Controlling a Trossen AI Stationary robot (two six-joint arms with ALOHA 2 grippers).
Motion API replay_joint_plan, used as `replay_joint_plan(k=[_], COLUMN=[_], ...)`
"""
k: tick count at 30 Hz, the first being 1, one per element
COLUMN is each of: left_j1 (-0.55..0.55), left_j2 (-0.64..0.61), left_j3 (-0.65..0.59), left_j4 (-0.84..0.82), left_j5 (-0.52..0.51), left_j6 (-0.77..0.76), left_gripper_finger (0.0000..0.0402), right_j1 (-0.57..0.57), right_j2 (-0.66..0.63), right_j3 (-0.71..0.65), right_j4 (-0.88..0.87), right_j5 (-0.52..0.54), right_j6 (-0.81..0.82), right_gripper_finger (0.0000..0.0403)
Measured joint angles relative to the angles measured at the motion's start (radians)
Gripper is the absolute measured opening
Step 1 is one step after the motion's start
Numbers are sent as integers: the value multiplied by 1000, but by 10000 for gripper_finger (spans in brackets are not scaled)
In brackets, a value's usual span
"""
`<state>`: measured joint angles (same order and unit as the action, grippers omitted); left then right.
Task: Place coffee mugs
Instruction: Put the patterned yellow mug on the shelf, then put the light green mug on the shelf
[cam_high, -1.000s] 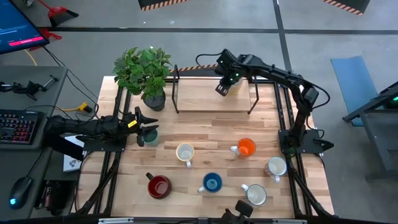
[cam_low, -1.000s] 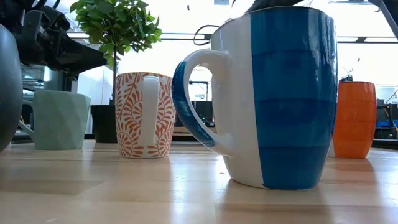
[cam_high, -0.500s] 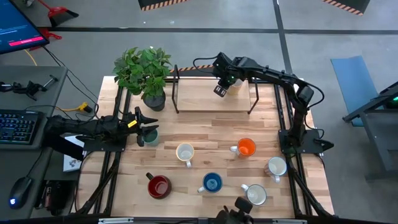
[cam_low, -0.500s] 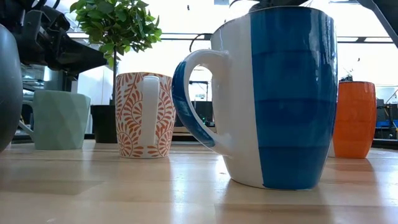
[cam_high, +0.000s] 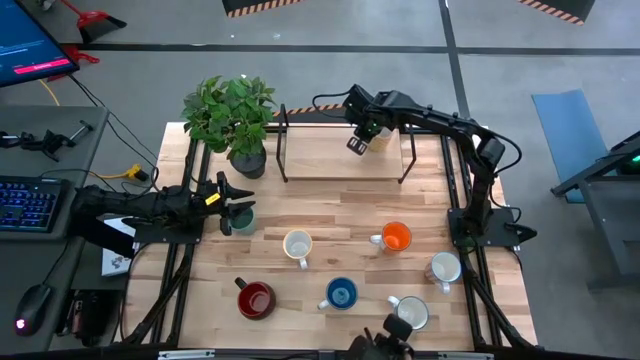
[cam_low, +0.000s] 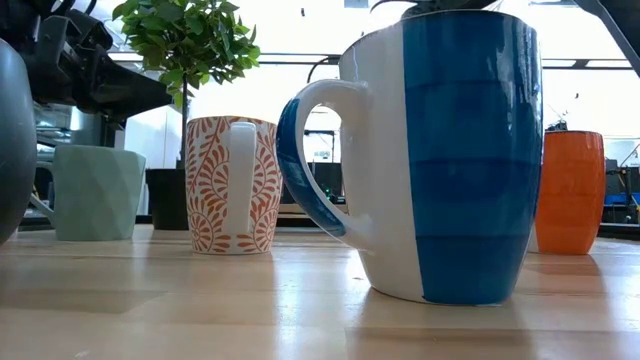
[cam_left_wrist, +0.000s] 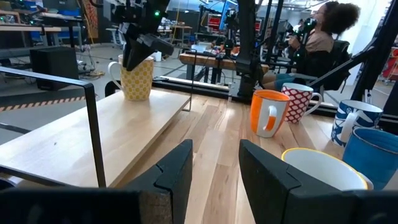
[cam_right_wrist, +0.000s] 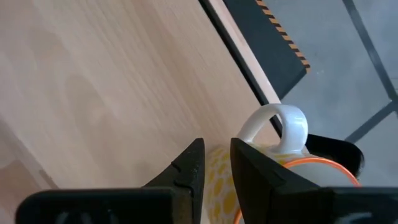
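My right gripper (cam_high: 360, 141) reaches over the raised wooden shelf (cam_high: 320, 152) at the table's far side and is shut on a yellow-dotted mug (cam_left_wrist: 135, 78). My left gripper (cam_left_wrist: 215, 167) waits open at the table's left, just left of the teal mug (cam_high: 244, 219). Nothing is between its fingers. Standing on their bases on the table are the cream mug (cam_high: 297, 244), orange mug (cam_high: 397, 237), red mug (cam_high: 255, 298), blue mug (cam_high: 341, 293) and two white-grey mugs (cam_high: 445, 267) (cam_high: 412, 313). My right gripper comes at the yellow-dotted mug from above, fingers pointing down. The mug's wall (cam_right_wrist: 217, 182) beside the handle (cam_right_wrist: 281, 123) stands between the two fingers (cam_right_wrist: 189, 167). The fingers hide the rim there. The mug is upright with its base on the shelf board.
The potted plant (cam_high: 232, 115) stands at the far left, beside the shelf's dark metal frame (cam_high: 283, 145). The shelf board left of the yellow mug is bare. In the low view the blue mug (cam_low: 460, 150) fills the foreground. A seated person (cam_left_wrist: 320, 43) shows beyond the table.
My right gripper, with the yellow-dotted mug, has shifted a little toward the table's left and near edges over the shelf, and the arm has stretched lower. The left arm and the mugs on the table have kept still.
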<state>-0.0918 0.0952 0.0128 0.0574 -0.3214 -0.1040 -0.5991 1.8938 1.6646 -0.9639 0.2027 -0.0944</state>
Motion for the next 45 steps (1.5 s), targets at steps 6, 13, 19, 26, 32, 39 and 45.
replay_joint_plan(k=[6,13,19,26,32,39,45], left_j1=[0,0,0,0,0,0,0], left_j2=[0,0,0,0,0,0,0], left_j3=[0,0,0,0,0,0,0], left_j4=[0,0,-1,-1,-1,-2,-2], left_j5=[0,0,0,0,0,0,0], left_j6=[0,-1,-1,-2,0,1,1], left_gripper_finger=[120,120,120,120,120,120,120], right_j1=[-19,-39,-58,-63,-41,43,183], right_j2=[0,-1,-1,-1,-1,-3,-5], right_j3=[0,0,0,0,0,77,146], right_j4=[-6,-14,-17,23,116,-66,-433], right_j5=[7,11,33,5,-194,-420,-555], right_j6=[0,0,-1,-23,-42,-71,-208], right_gripper_finger=[66,66,66,66,66,66,66])
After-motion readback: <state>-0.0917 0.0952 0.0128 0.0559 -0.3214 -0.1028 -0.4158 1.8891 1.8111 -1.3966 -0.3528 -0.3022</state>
